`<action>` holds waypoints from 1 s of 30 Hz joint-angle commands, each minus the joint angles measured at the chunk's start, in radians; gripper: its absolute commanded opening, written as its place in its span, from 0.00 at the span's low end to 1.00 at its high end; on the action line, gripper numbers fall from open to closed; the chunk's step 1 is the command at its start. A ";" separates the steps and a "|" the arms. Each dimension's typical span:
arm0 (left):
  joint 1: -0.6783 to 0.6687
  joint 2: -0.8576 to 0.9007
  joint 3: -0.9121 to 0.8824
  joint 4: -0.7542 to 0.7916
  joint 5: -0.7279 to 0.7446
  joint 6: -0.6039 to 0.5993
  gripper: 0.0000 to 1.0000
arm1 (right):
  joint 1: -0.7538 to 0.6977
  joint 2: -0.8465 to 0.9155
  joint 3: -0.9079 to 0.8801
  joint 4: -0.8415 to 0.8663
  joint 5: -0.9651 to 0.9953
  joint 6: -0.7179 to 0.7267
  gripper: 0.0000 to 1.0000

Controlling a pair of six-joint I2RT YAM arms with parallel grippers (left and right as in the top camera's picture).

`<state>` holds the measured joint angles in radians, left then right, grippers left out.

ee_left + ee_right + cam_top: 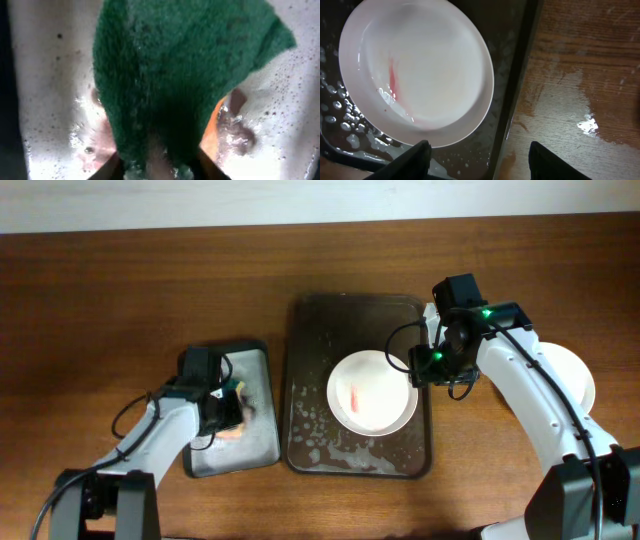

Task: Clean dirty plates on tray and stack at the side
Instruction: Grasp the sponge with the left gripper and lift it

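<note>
One white plate (372, 392) with a red smear lies in the right half of the dark brown tray (310, 360). It also shows in the right wrist view (420, 70), wet with suds. My right gripper (428, 367) is open and empty, its fingers (480, 155) straddling the tray's right rim (520, 75) beside the plate's edge. White plate (572, 375) lies on the table to the right, partly hidden by my right arm. My left gripper (228, 408) is shut on a green sponge (180, 75) over the sponge tray (255, 370).
The sponge tray's grey bottom (45, 75) is wet and foamy, with an orange-pink patch (215, 130) under the sponge. Suds lie in the brown tray's front part (330, 445). The wooden table (580, 100) right of the tray has a wet patch.
</note>
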<state>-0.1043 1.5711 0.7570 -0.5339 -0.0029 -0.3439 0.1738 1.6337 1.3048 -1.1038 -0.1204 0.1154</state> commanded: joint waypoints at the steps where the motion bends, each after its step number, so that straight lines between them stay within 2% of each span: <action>1: 0.002 0.019 -0.070 0.024 0.007 -0.020 0.00 | 0.008 -0.008 0.000 -0.001 -0.003 -0.007 0.64; 4: 0.002 0.018 0.013 -0.076 0.037 -0.022 0.00 | 0.008 -0.008 0.000 -0.008 -0.003 -0.007 0.64; 5: 0.002 0.018 0.072 -0.140 0.038 -0.022 0.10 | 0.008 -0.008 0.000 -0.008 -0.003 -0.007 0.64; 6: 0.002 0.018 0.141 -0.212 0.037 -0.021 0.25 | 0.008 -0.008 0.000 -0.007 -0.003 -0.007 0.64; 7: 0.002 0.018 0.243 -0.294 0.036 0.024 0.36 | 0.008 -0.008 0.000 -0.008 -0.003 -0.007 0.64; 9: 0.002 0.018 0.308 -0.311 0.020 0.066 0.56 | 0.008 -0.008 0.000 -0.008 -0.003 -0.007 0.64; 10: 0.002 0.018 0.314 -0.288 -0.007 0.066 0.59 | 0.008 -0.008 0.000 -0.007 -0.003 -0.007 0.64; 12: 0.003 0.023 0.306 -0.262 -0.069 0.065 0.59 | 0.008 -0.008 0.000 -0.007 -0.003 -0.007 0.64; 15: 0.000 0.061 0.262 -0.186 -0.073 0.066 0.59 | 0.008 -0.008 0.000 -0.007 -0.003 -0.007 0.64; 17: 0.000 0.120 0.221 -0.153 -0.037 0.060 0.49 | 0.008 -0.008 0.000 -0.008 -0.003 -0.007 0.64; 18: 0.000 0.153 0.213 -0.142 -0.027 0.058 0.38 | 0.008 -0.008 0.000 -0.008 -0.003 -0.007 0.64; 20: 0.001 0.188 0.212 -0.113 -0.026 0.058 0.02 | 0.008 -0.008 0.000 -0.007 -0.003 -0.006 0.64; 23: 0.002 0.188 0.236 -0.087 -0.019 0.071 0.00 | 0.008 -0.008 0.000 -0.008 -0.003 -0.006 0.64; 25: 0.002 0.185 0.309 -0.134 -0.019 0.073 0.00 | 0.008 -0.008 0.000 -0.008 -0.003 -0.006 0.63; 26: 0.002 0.185 0.344 -0.164 -0.019 0.073 0.04 | 0.008 -0.008 0.000 -0.009 -0.003 -0.006 0.63; 27: 0.002 0.185 0.393 -0.216 -0.019 0.073 0.24 | 0.008 -0.008 0.000 -0.009 -0.003 -0.006 0.63; 29: 0.002 0.185 0.510 -0.380 -0.015 0.073 0.52 | 0.008 -0.008 0.000 -0.010 -0.003 -0.006 0.63; 30: 0.002 0.185 0.535 -0.434 -0.013 0.072 0.54 | 0.008 -0.008 0.000 -0.010 -0.003 -0.006 0.63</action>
<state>-0.1043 1.7580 1.1896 -0.8677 -0.0307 -0.2787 0.1738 1.6337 1.3048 -1.1122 -0.1207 0.1085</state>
